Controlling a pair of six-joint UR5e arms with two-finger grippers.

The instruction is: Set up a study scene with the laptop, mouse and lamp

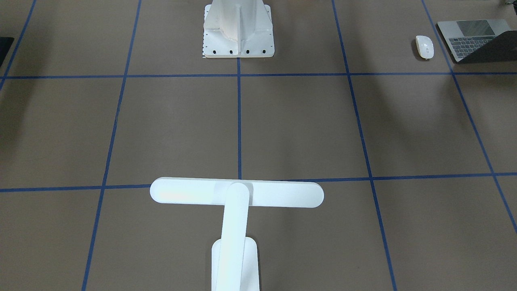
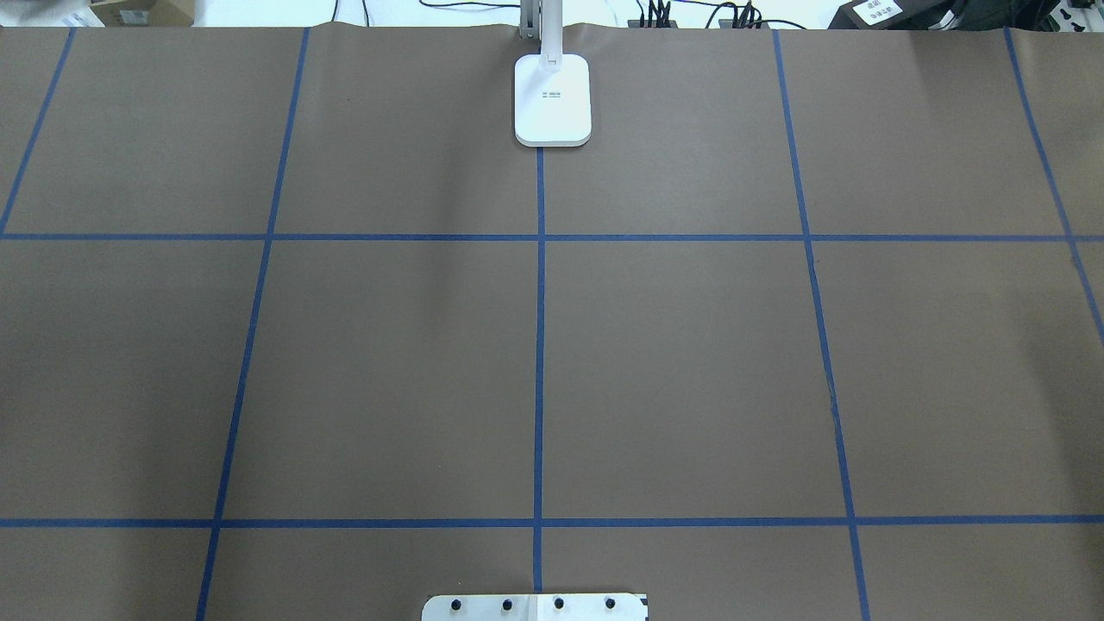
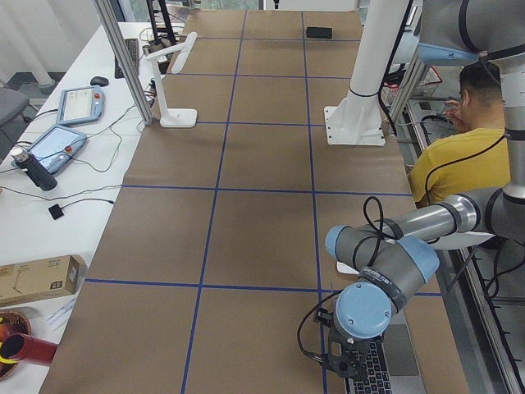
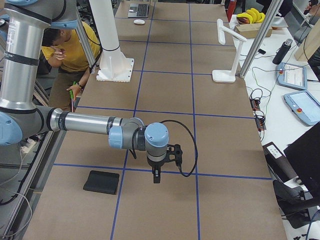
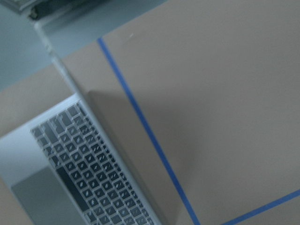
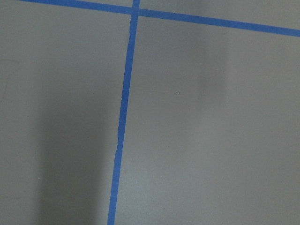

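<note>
Jaws of the left gripper (image 3: 349, 372): seen only from the side, so whether they are open or closed cannot be told; the same holds for the jaws of the right gripper (image 4: 156, 178). Neither wrist view shows any finger.

The left gripper hangs over the keyboard of the laptop (image 1: 472, 38); the right gripper points down above bare paper, near a tape crossing and just beside one flat black mat (image 4: 101, 182).

Landmark: one white ribbed pedestal (image 1: 238, 28) at the robot's edge of the surface (image 2: 690, 362).

- Laptop, one: well to the pedestal's left (robot's own), lid open. Its trackpad lies toward the robot's edge and its dark lid toward the operators' side. Its long axis runs roughly along the surface, slightly skewed to the blue grid.
- Mouse (image 1: 424, 46), one: between laptop and pedestal, just beside the laptop and apart from it, long axis running from the robot's edge toward the operators' side.
- Lamp (image 1: 236, 194), one: straight across from the pedestal, base on the centre tape line. Its arm leans toward the pedestal and its bar head lies crosswise, parallel to the cross tape.
- Mat: well to the pedestal's right.
- A person (image 3: 463, 156) in yellow sits behind the pedestal.
</note>
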